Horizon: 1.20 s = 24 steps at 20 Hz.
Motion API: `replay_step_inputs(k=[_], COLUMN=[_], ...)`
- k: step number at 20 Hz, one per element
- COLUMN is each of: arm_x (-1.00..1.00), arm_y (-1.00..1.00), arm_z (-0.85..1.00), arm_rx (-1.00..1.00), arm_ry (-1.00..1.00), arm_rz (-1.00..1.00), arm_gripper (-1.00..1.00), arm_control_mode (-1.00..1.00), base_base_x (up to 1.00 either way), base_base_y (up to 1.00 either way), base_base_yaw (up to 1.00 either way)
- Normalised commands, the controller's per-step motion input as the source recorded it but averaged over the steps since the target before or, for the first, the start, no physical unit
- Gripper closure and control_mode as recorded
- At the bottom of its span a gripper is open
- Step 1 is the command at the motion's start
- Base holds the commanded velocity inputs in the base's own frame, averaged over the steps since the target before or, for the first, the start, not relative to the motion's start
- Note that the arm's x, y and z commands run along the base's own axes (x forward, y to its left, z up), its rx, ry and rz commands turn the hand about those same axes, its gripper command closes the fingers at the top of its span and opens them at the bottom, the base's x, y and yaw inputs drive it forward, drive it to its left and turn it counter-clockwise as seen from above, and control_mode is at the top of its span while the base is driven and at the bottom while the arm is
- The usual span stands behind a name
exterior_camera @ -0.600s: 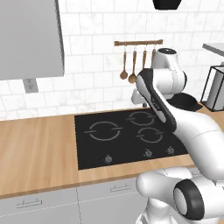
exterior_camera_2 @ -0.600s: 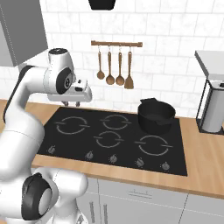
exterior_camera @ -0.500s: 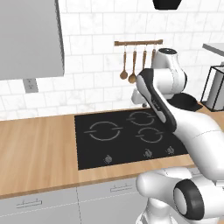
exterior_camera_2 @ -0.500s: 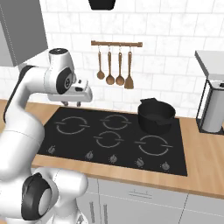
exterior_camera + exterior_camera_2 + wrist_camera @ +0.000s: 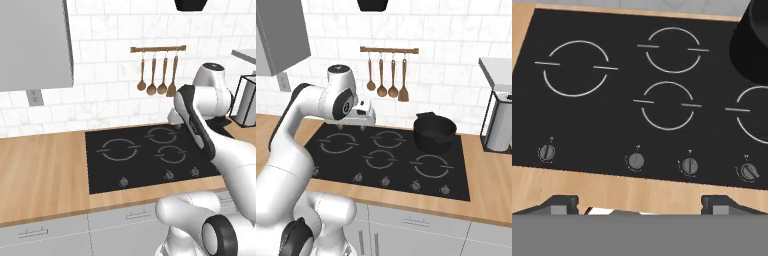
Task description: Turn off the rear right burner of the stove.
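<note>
The stove [image 5: 331, 154] is a black glass cooktop set in the wooden counter, also seen in the left base view [image 5: 102, 172] and from above in the hand view [image 5: 612, 125]. A black pot [image 5: 433, 131] stands on its rear right burner and reaches into the hand view's top right corner [image 5: 756, 42]. Small dark knobs [image 5: 635, 161] line the front edge. The rightmost knob visible in the hand view [image 5: 749, 171] has its pointer tilted. My gripper [image 5: 351, 126] hangs open above the stove's front edge, left of its middle, touching nothing, its fingertips [image 5: 561, 203] wide apart.
A rail of wooden spoons [image 5: 387, 72] hangs on the tiled wall behind the stove. A grey appliance [image 5: 500, 122] stands on the counter at the right. A grey wall cabinet [image 5: 32, 45] hangs at the upper left, and a dark hood [image 5: 372, 5] above the stove.
</note>
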Motion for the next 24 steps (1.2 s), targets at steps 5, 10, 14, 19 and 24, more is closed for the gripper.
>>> replay_step_inputs(k=[5,10,14,19,24], arm_x=[-0.32,-0.16,-0.02,0.45,0.66], arm_y=[-0.7,-0.86,-0.99,-0.61,-0.27], arm_z=[-0.23,-0.46,-0.72,-0.64,-0.43], arm_rx=[0.0,0.0,0.0,0.0,-0.01], arm_ry=[-0.06,0.0,0.0,0.03,0.09], arm_rz=[-0.07,-0.08,-0.02,0.02,0.1], arm_gripper=[-1.0,-1.0,-1.0,-1.0,-1.0], arm_control_mode=[-1.0,-1.0,-1.0,-1.0,-1.0], base_base_x=[0.0,0.0,0.0,0.0,0.0], base_base_y=[0.0,0.0,0.0,0.0,0.0], base_base_yaw=[0.0,0.0,0.0,0.0,0.0])
